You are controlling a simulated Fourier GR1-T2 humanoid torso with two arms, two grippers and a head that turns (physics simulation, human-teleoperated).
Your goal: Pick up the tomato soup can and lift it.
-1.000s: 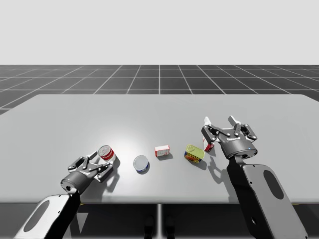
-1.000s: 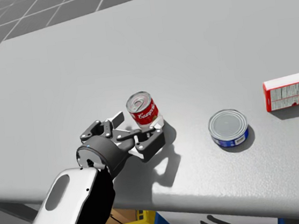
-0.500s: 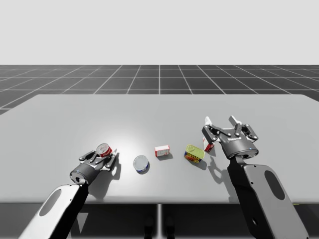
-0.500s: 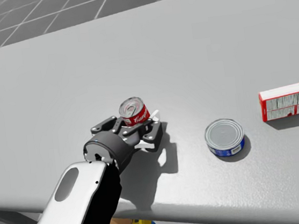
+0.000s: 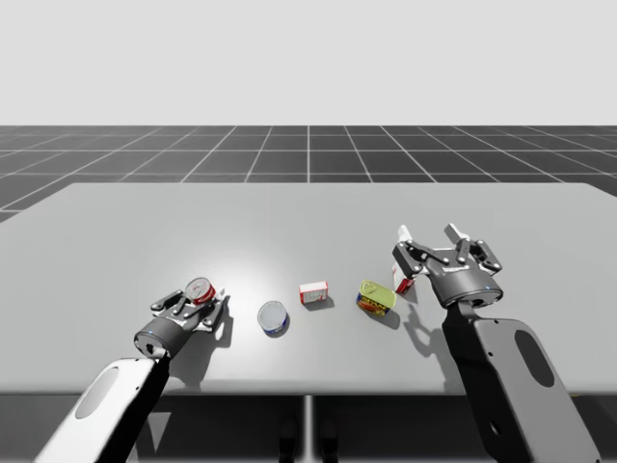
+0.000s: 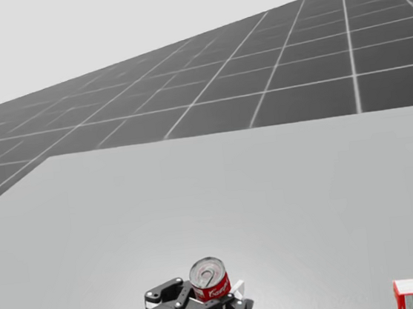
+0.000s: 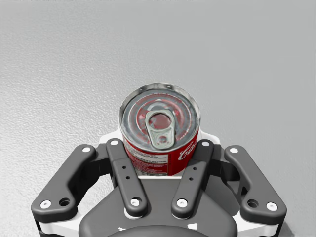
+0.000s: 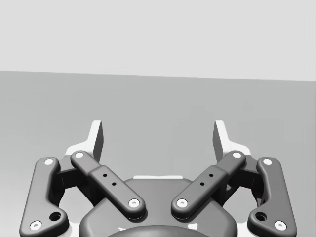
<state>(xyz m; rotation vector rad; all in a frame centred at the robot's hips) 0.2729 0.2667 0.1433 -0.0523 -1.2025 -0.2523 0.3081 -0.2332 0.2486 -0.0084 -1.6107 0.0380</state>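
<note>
At lower left, upright soup can (image 5: 201, 288) is sitting seemingly pinched in left gripper (image 5: 200, 307); right gripper (image 5: 427, 236) is gaping wide.

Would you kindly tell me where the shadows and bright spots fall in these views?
High view: a bright patch on the table beside the red can; my right gripper casts a dark shadow. Left wrist view: the can's lid gleams.

Left gripper (image 7: 159, 142) clamped on the red can (image 7: 159, 126), squeezing it from both sides. Can upright, ring-pull lid facing up, grey worktop (image 7: 59, 74) stretching ahead.
</note>
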